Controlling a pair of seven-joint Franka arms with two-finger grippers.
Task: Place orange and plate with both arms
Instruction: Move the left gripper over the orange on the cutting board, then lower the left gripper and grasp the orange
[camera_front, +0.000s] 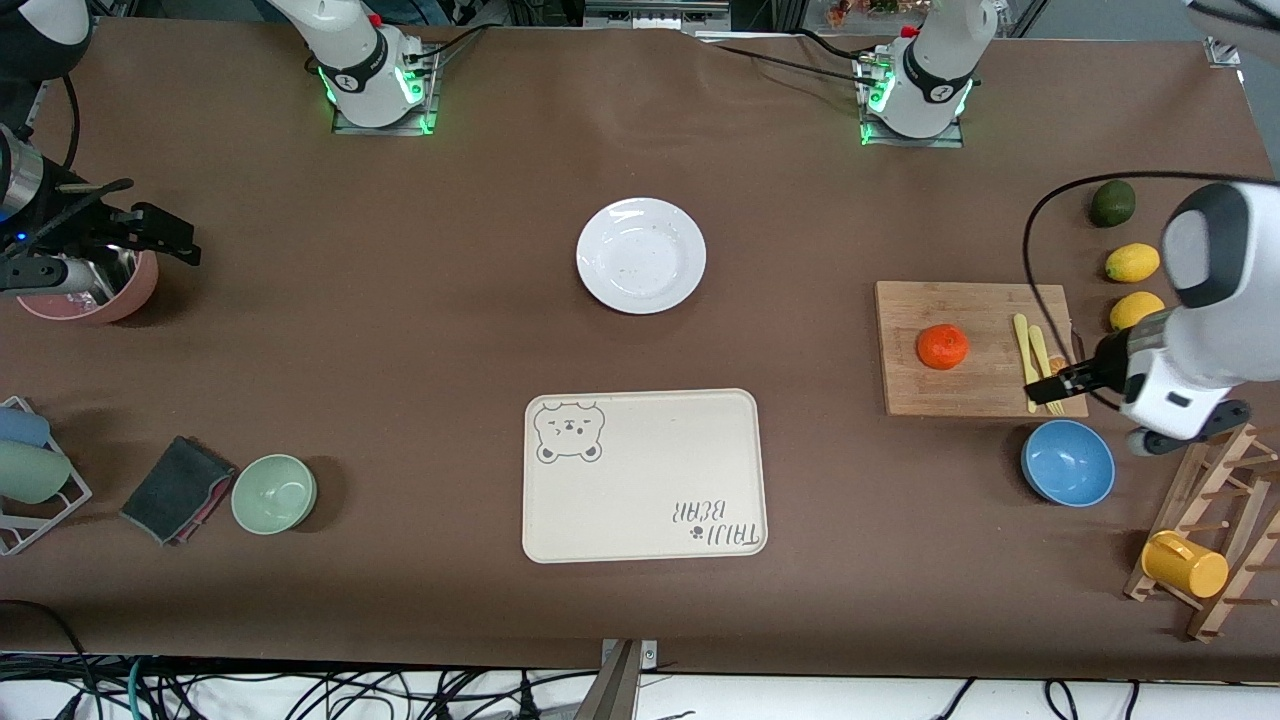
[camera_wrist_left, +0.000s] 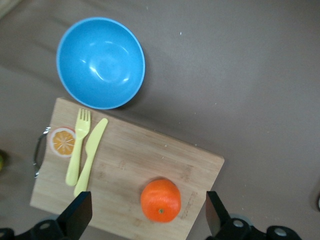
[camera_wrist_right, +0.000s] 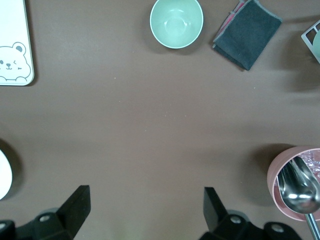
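1. Brown table (camera_front: 400, 330), cables along its camera-side edge.
2. Bear-printed tray (camera_front: 640, 475) as landmark.
3. Plate (camera_front: 641, 255) lies farther from the camera than the tray.
4. Orange (camera_front: 942, 346) sits on the cutting board (camera_front: 975, 350), toward the left arm's end from the tray.
5. Left gripper (camera_wrist_left: 145, 217) hangs over the board, jaws wide, empty.
6. Right gripper (camera_wrist_right: 142, 212) hangs beside the pink bowl (camera_front: 95, 290), wide open, empty.

A wide counter (camera_front: 420, 330) under a plain brown cover filled nearly the whole scene, evenly lit, with soft shadows lying close beside whatever stood on it. Along its edge nearest the front camera the cover ended over a pale floor (camera_front: 850, 700) strewn with tangled dark cables (camera_front: 300, 690). At the top edge, metal framing and clutter showed dimly.
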